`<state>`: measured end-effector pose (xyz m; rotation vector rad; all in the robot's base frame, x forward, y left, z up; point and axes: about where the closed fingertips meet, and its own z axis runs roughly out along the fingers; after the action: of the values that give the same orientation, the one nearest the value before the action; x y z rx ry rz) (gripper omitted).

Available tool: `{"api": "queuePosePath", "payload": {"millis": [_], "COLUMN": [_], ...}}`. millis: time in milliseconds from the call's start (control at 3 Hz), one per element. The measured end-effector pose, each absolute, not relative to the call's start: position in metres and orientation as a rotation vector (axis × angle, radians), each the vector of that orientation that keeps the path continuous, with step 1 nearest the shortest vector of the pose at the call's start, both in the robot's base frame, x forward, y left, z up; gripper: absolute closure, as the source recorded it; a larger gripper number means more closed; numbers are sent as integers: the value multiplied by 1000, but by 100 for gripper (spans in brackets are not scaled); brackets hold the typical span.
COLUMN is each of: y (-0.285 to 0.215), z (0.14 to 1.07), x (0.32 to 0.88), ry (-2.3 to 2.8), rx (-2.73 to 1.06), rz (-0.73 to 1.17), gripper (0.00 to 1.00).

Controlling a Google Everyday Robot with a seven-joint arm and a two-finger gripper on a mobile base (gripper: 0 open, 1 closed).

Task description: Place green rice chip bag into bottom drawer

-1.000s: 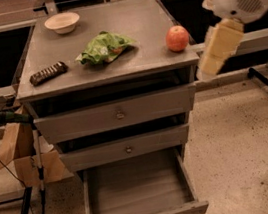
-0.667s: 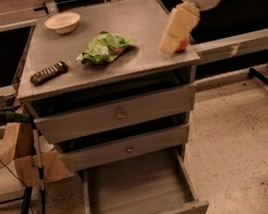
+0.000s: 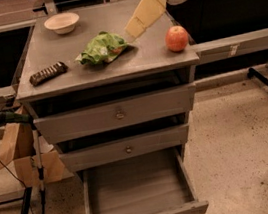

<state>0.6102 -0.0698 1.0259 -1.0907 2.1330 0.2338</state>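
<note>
The green rice chip bag (image 3: 102,48) is seen lying crumpled near the middle of the grey cabinet top (image 3: 157,60). The gripper (image 3: 134,28) is held just to the right of the bag and slightly above it, tilted down toward the bag's right edge; no contact with the bag can be made out. Whether the gripper is spread or pressed together cannot be told.

To the right of the bag, beyond the gripper, a red apple (image 3: 177,38) is set near the top's right edge. To the left of the bag, well apart from it, a dark wrapped bar (image 3: 47,73) is laid. Behind the bag and to its left, a pale bowl (image 3: 62,22) is placed.

Below the bag, two drawers with small knobs (image 3: 120,114) are shown shut. Lower again, directly beneath the bag, the bottom drawer (image 3: 138,194) is pulled out. Down and to the left of the bag, a cardboard box (image 3: 16,145) is seen beside the cabinet.
</note>
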Motion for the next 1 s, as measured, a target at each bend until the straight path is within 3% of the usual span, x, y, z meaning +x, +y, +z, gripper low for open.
{"api": "queuePosePath", "payload": {"millis": [1000], "y": [-45], "z": [1001], "x": [624], "ry": [2230], "rx": [-959], "rz": [204], "gripper": [0]}}
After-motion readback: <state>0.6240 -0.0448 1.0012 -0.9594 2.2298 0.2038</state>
